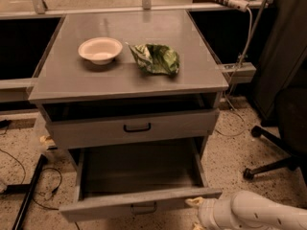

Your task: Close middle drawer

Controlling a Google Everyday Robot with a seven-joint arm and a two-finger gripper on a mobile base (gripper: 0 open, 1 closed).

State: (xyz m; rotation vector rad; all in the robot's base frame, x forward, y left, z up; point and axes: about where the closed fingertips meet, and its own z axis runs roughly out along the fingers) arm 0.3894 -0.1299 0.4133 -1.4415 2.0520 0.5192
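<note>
Nearest, the pincer (195,213) seems to touch the right end of the middle drawer (139,202), apart or together I cannot tell, the drawer standing open beyond the bench's (129,83) front edge, the bowl (100,50) farther back.

Pincer (196,213) partly beyond bottom edge

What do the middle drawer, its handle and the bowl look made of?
Middle drawer: grey-painted wood or laminate, matte, uniform flat front. Handle: dark bar, probably metal; unclear. Bowl: pale, matte, thin-rimmed, likely paper or plastic. End effector: low right, by the drawer front's right end.
</note>
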